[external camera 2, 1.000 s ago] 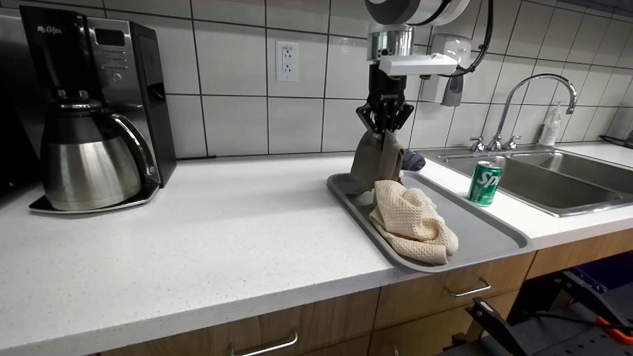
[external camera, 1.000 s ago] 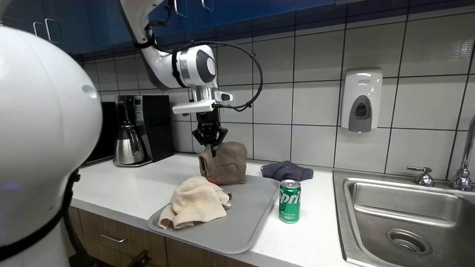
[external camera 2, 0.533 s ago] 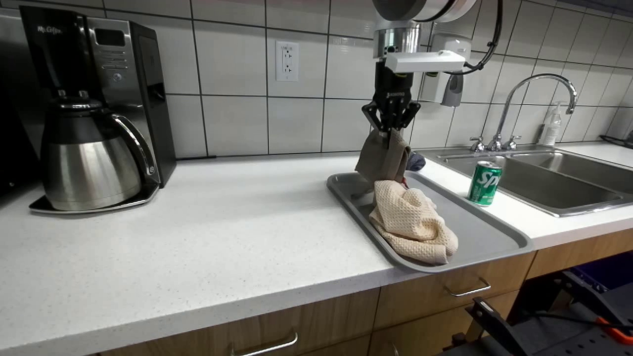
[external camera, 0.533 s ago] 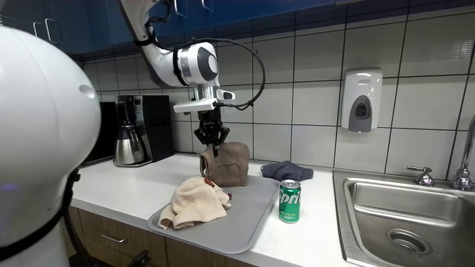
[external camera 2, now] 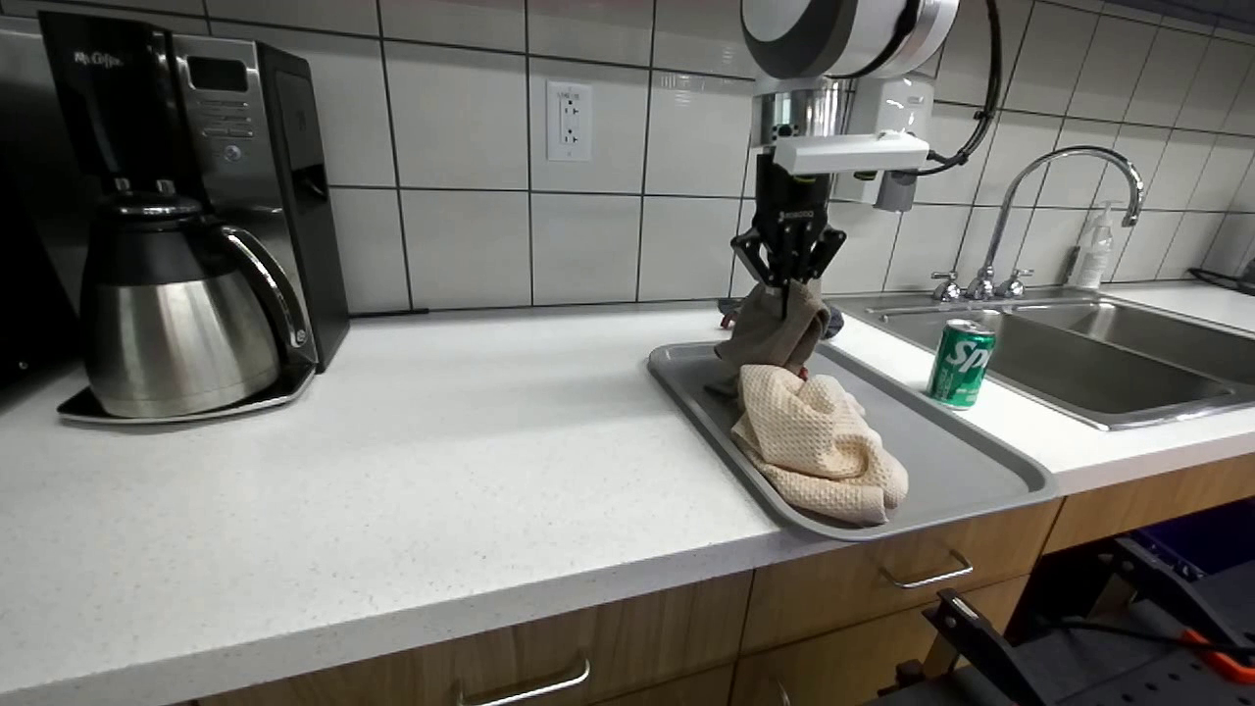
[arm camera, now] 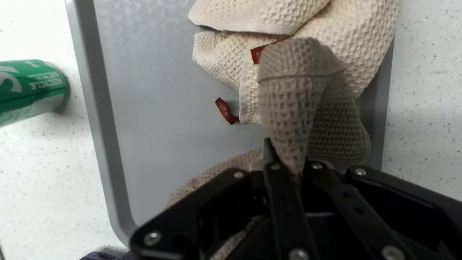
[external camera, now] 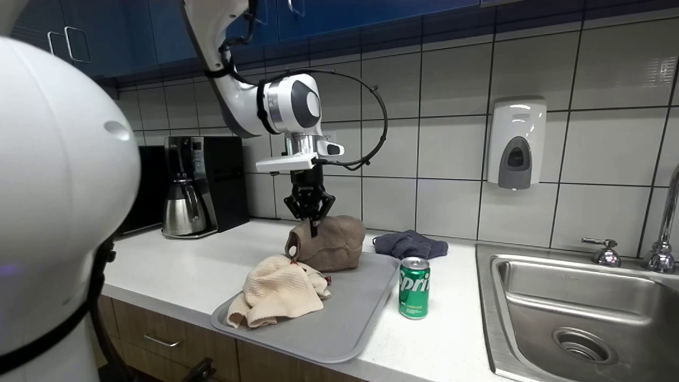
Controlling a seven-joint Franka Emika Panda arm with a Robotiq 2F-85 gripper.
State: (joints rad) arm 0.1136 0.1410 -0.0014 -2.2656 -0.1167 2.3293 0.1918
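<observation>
White speckled countertop [external camera: 185, 270] bears a gray serving tray [external camera: 345, 318] jutting past its front edge; taking the tray as the dial's center in an exterior view, a Mr. Coffee coffee maker [external camera: 223, 180] stands at ten o'clock, a crumpled dark-blue cloth [external camera: 409, 245] lies at two and an upright Sprite can [external camera: 414, 287] stands near the tray at three

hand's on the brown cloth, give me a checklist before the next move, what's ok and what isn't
1. Hand closed on the brown cloth: ok, a fold is pinched in it.
2. Whole brown cloth off the tray: not ok, it still rests on the tray.
3. No contact with the cream cloth: cannot tell, the two overlap in the wrist view.
4. Sprite can upright, outside the tray: ok.
5. Tray fully on the counter: not ok, its front edge juts past the counter's edge.
</observation>
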